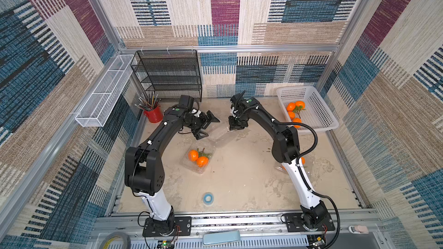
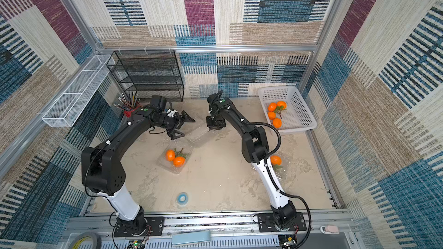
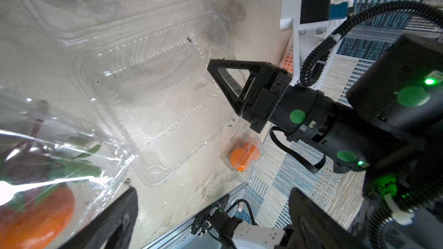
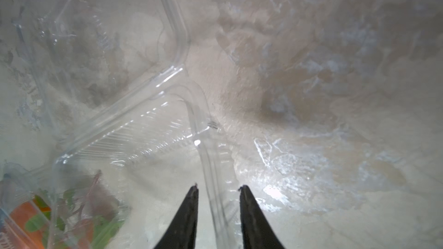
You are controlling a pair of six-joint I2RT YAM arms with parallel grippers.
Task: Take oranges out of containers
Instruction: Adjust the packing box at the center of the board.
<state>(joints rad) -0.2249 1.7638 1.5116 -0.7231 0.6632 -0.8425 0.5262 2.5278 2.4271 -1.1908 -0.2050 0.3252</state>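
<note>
Tape roll [image 2: 97, 240] label unreadable; right gripper [image 4: 218, 188] straddles container [image 4: 134, 135]

Both top views: high overhead, facing down, whole table [image 1: 239, 183] covered, nearly identical. Left wrist: low, close, angled across. Right wrist: closer, facing down. Both wrists share the empty container [image 3: 148, 97].

Largely hidden behind the right arm [image 2: 254, 144] in both top views: one container [image 2: 285, 166], with only part of its orange [image 2: 275, 160] on show. Cut off by the picture's edge and smeared behind clear plastic in the left wrist view: a near orange [image 3: 33, 214]. Blurred and cropped in the right wrist view: orange fruit [image 4: 21, 214] with leaves [image 4: 33, 223], count not discernible. Cropped likewise, the right gripper [image 4: 218, 188] fingers [image 4: 187, 216]. Barely traceable in a top view: the empty container [image 1: 221, 133].
</note>
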